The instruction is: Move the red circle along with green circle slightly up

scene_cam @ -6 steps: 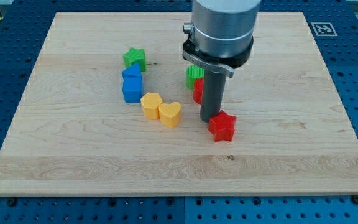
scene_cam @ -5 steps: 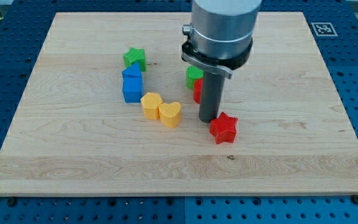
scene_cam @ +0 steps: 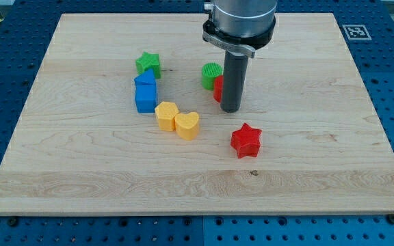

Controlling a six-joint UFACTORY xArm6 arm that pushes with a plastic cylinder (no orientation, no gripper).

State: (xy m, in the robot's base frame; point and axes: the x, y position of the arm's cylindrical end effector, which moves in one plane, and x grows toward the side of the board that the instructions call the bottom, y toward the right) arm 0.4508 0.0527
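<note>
Two task blocks, the red circle (scene_cam: 217,89) and the green circle (scene_cam: 211,74) touching above it, sit near the board's centre. The arm carries no pincer; its tip (scene_cam: 230,110) has travelled up from beside the red star (scene_cam: 245,141) to the red circle's lower right, and both circles look nudged slightly upward, so the push seems underway.

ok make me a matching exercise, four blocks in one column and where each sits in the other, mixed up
Column one:
1. green star
2. red star
3. green circle
4. yellow heart

Column two:
A. alone, toward the view's bottom right of my tip
B. just above the red circle, left of the rod
C. just above the two blue blocks
D. touching another yellow block on its left

Pairs: 1-C, 2-A, 3-B, 4-D
</note>
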